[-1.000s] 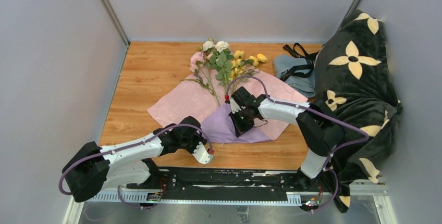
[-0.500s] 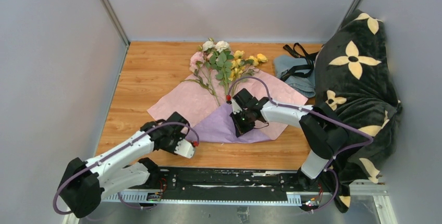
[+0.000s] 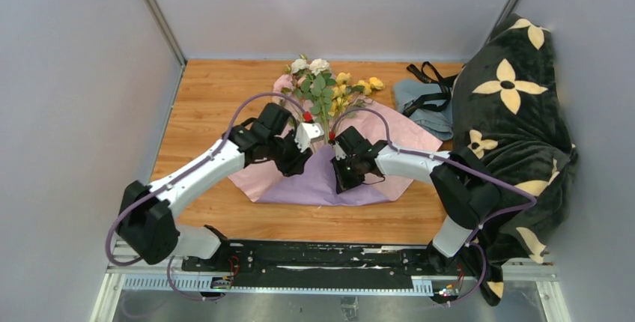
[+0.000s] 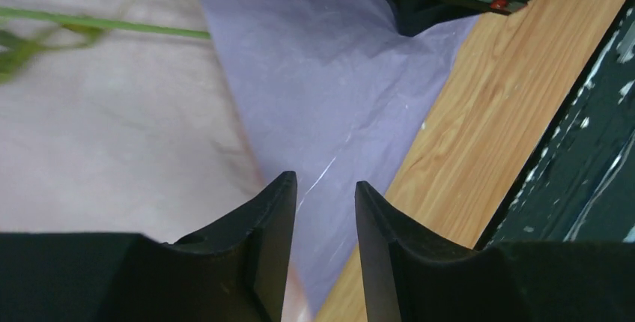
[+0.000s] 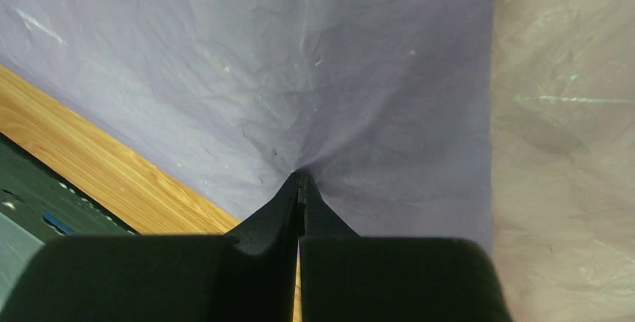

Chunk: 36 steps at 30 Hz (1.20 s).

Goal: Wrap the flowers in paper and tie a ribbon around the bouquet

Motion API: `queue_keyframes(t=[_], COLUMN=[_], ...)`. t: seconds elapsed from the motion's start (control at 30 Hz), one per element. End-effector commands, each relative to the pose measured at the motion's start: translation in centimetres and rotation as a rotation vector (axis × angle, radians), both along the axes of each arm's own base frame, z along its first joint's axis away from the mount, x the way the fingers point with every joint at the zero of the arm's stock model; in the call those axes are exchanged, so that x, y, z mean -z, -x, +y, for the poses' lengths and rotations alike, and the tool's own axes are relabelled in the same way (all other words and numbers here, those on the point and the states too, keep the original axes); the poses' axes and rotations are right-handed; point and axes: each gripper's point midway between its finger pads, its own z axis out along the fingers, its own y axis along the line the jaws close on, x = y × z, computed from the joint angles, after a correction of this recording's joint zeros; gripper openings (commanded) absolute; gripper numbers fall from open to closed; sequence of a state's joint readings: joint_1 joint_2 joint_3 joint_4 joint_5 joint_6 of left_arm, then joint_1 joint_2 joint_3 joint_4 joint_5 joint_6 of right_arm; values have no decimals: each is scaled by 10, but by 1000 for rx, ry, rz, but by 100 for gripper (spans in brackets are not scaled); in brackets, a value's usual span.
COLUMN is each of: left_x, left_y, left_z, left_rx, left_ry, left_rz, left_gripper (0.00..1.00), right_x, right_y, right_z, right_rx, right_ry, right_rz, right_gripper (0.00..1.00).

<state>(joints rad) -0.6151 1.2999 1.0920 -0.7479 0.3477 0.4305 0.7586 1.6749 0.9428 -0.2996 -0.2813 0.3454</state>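
R tool [image 5: 300, 181] pinches 1 paper [image 5: 337, 75]; L tool [image 4: 324, 187] agape.

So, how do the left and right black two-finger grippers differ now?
The left black gripper has its fingers apart with nothing between them; the right black gripper has its fingers shut, pinching the thin crinkly lavender paper into creases. The left one seems to hang above the paper; the right one touches it. Both are over the lavender face.
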Motion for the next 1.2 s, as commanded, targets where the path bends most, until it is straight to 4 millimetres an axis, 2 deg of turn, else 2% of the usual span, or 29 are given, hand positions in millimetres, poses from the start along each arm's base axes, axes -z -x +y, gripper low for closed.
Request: queue_keyframes(t=[0.0, 0.13, 0.2, 0.3, 0.4, 0.47, 0.6, 0.67, 0.77, 0.83, 0.9, 0.97, 1.07, 1.17], left_x=[24, 49, 66, 91, 109, 123, 150, 156, 156, 154, 151, 149, 148, 149], left_y=[-22, -50, -56, -52, -46, -42, -33, -28, -25, -28, -31, -32, -32, -32], left_z=[-52, -53, -47, -44, -43, -34, -22, -21, -21, -20, -19, -20, -21, -19], left_rx=[-247, -417, -500, -582, -618, -646, -693, -693, -698, -703, -703, -699, -696, -700], left_ry=[312, 378, 359, 333, 286, 206, 95, 76, 80, 81, 81, 91, 99, 93], left_rz=[129, 79, 89, 168, 246, 271, 333, 363, 376, 359, 337, 330, 328, 324], left_gripper=[41, 37, 36, 37, 40, 40, 42, 42, 43, 43, 43, 43, 43, 44], right_x=[-2, -3, -4, -7, -15, -22, -29, -36, -40, -38, -31, -29, -25, -14], right_y=[-10, -14, -14, -12, -12, -9, 5, 15, 29, 41, 51, 52, 47, 46], right_z=[11, 12, 9, -2, -24, -38, -58, -66, -85, -92, -97, -101, -107, -110], right_rx=[140, 229, 254, 277, 283, 282, 322, 358, 481, 593, 703, 795, 903, 962], right_ry=[-53, -66, -58, -21, 74, 126, 144, 129, 127, 86, 45, 10, 2, 22], right_rz=[13, 23, 25, 6, -44, -74, -73, -64, -56, -17, 25, 36, 31, 43], right_gripper=[0, 0, 0, 0, 0, 0, 2, 8, 28, 34, 53, 64, 69, 69])
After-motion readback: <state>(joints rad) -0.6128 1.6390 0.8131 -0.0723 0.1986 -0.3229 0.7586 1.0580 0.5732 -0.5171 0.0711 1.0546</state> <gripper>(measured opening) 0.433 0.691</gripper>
